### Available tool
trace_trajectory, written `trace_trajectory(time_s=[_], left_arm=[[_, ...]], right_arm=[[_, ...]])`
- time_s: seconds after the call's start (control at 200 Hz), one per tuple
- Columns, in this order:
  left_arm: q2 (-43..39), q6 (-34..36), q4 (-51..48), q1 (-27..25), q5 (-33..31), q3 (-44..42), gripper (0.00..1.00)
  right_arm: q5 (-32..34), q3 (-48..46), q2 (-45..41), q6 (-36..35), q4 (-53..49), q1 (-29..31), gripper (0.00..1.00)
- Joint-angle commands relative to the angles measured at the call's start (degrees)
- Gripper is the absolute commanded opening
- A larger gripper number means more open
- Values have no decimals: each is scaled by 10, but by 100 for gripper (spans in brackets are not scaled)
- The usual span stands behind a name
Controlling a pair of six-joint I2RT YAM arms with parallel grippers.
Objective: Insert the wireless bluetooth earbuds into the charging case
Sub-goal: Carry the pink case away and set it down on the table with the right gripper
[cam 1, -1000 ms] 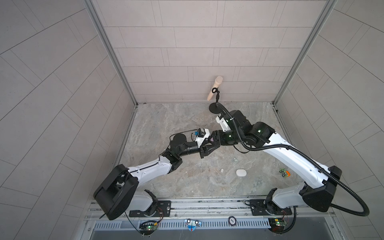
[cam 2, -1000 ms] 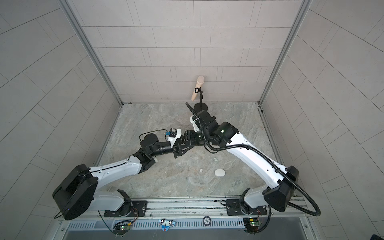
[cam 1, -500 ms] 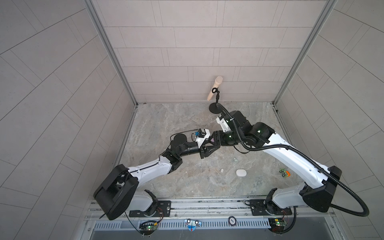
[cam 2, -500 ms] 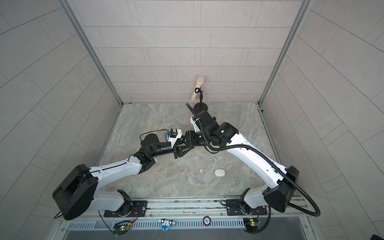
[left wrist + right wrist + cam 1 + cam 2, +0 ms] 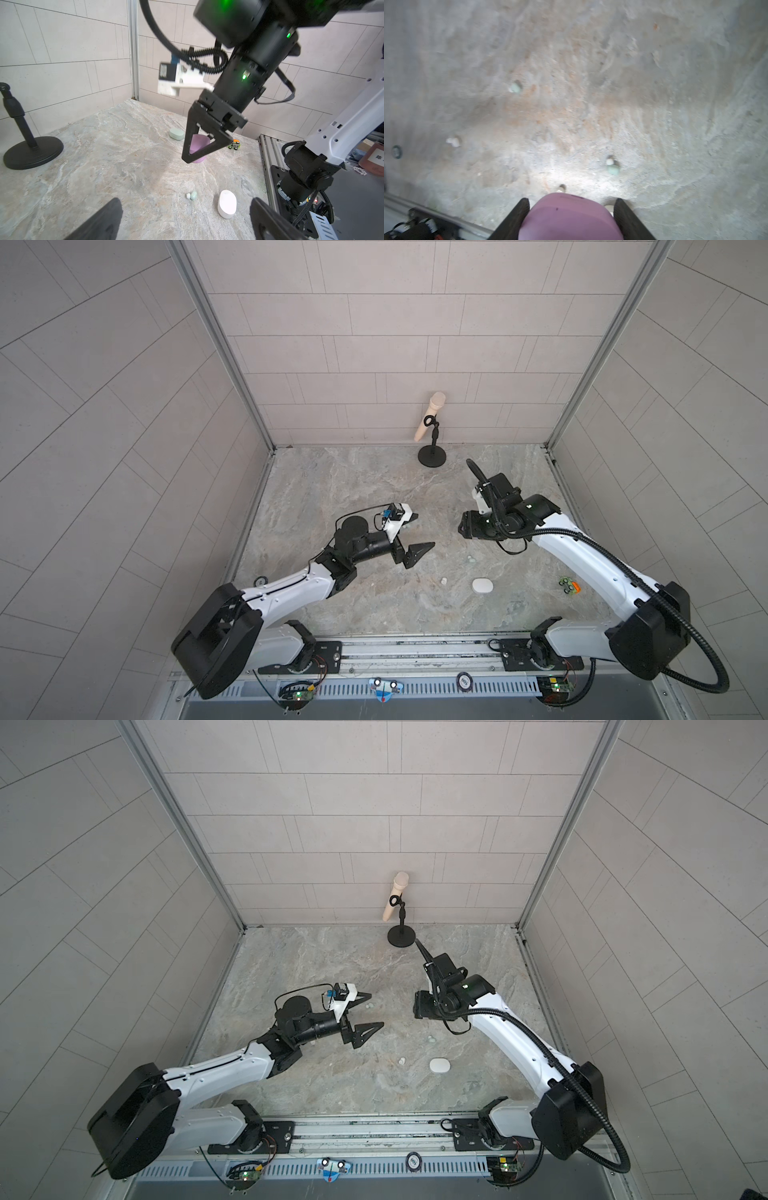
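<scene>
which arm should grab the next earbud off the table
Left, probably. The left gripper is open and empty, with a mint earbud lying in front of it; the right gripper is shut on the lilac case.

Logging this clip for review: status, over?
Left gripper open, empty. Right gripper shut on lilac case. Mint buds loose on table. No obstruction seen.

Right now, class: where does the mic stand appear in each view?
In a top view: stand, back middle, by the wall.
In a top view: stand, same spot.
Left wrist: stand, beside the wall.
Right wrist: not in it.
Landmark: white case, in both top views and left wrist.
</scene>
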Motion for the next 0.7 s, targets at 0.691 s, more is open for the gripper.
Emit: trace_trajectory(time_s=[0.691], left_arm=[[-6,12,-27,-2,-23,1,100]], right_arm=[[50,-152,152,-78,152,-172,52]])
